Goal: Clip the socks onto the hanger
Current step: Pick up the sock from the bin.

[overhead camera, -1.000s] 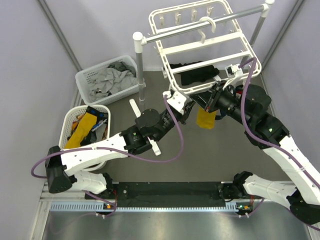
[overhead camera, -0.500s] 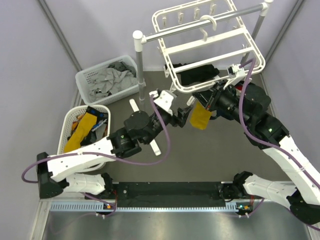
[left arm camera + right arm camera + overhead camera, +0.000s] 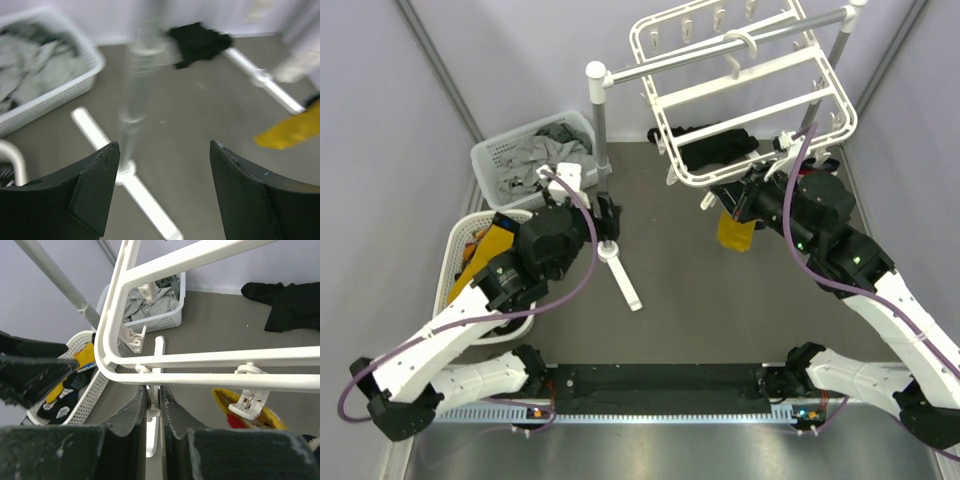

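One hanger (image 3: 210,357) tilts above the bench (image 3: 720,310), its near rim pinched in the closed right hand (image 3: 154,395), with one yellow sock (image 3: 735,232) clipped beside it. Left of the hanger, across open bench, the left hand (image 3: 164,150) gapes empty. Further left, one basket (image 3: 455,250) holds more socks (image 3: 485,255).

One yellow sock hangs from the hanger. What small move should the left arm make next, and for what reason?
Probably swing the left gripper down to the round basket and pick one of the socks in it. Its jaws are open and empty, the yellow sock is already clipped, and the right gripper holds the hanger by a clip.
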{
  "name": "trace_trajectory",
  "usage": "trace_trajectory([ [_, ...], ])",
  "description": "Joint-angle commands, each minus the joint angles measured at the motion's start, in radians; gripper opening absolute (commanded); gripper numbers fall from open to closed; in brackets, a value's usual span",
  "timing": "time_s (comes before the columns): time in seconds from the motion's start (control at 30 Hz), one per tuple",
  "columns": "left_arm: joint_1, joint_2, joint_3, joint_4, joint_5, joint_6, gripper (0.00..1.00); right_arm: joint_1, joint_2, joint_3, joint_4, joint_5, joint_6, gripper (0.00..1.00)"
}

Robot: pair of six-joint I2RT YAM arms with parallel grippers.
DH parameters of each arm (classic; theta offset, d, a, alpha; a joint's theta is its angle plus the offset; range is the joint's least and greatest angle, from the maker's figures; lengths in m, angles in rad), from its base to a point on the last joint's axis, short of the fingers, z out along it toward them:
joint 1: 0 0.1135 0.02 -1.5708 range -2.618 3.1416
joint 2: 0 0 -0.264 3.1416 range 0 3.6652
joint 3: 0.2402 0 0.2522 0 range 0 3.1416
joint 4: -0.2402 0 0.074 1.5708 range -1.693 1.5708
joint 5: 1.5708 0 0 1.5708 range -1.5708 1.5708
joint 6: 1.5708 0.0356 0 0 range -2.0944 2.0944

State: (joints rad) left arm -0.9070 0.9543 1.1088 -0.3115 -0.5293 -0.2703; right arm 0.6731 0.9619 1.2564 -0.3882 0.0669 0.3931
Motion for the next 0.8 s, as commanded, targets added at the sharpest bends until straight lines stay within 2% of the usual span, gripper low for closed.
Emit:
trace_trajectory([
  [0.0, 0.184, -0.061, -0.035, -0.207, 0.069, -0.177, 0.77, -0.003, -0.014, -0.011, -0.001, 0.050, -0.030, 0.04],
  [0.2, 0.413, -0.062, -0.067, -0.339, 0.127, -0.237, 0.76, -0.004, -0.025, -0.020, -0.005, 0.057, -0.045, 0.04],
  [0.23, 0.497, -0.054, -0.067, -0.360, 0.176, -0.234, 0.75, -0.004, -0.026, -0.026, -0.002, 0.057, -0.049, 0.04],
  [0.4, 0.785, 0.017, -0.092, -0.365, 0.258, -0.198, 0.71, -0.004, -0.038, -0.032, -0.005, 0.057, -0.075, 0.04],
  [0.53, 0.942, 0.109, -0.095, -0.327, 0.259, -0.176, 0.71, -0.004, -0.040, -0.029, -0.006, 0.045, -0.097, 0.04],
  [0.67, 1.000, 0.266, -0.078, -0.262, 0.212, -0.124, 0.72, -0.004, -0.043, -0.032, -0.003, 0.024, -0.103, 0.04],
  [0.77, 1.059, 0.361, -0.073, -0.227, 0.225, -0.096, 0.67, -0.004, -0.049, -0.032, -0.003, 0.019, -0.112, 0.04],
])
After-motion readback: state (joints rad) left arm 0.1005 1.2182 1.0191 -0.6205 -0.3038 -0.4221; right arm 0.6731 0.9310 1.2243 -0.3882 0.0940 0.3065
